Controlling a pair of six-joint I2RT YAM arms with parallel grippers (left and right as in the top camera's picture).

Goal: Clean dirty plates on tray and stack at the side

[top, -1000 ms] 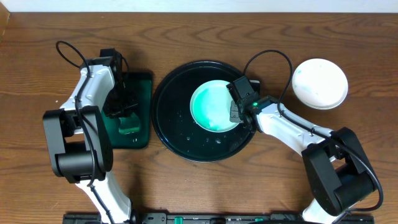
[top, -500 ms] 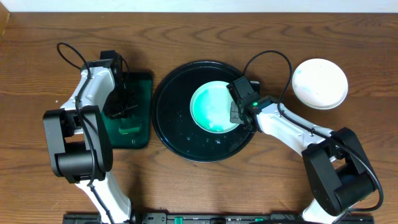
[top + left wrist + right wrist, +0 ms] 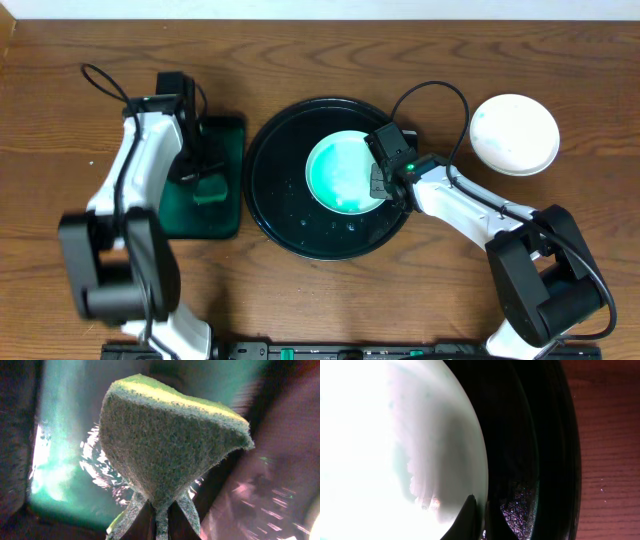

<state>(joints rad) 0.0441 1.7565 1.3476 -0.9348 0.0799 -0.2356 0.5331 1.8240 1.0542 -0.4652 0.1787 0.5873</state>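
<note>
L arm: I've got the left gripper [image 3: 204,180] over the green rect tray [image 3: 225,215], which sits left of the black round tray [image 3: 270,205].
L fingers: pinched on a sponge [image 3: 170,445]. On the wrist cam the fingertips [image 3: 186,510] squeeze its lower edge; scrub side faces the cam, yellow-green layer along the top.
Sponge pos: in the overhead, sponge [image 3: 209,190] is above the green tray's middle; can't tell if it's touching.
R arm: right gripper [image 3: 379,184] is at the right edge of the cyan plate [image 3: 343,170].
R fingers: closed onto the plate rim, per the wrist cam [image 3: 476,516].
Plate pos: lies inside the black tray, right of ctr; surface is pale w/ a cyan-green tint.
Tray floor: wet specks near the front.
Side: white plate [image 3: 515,134] on the table [image 3: 320,60], right of the black tray, apart from it.
</note>
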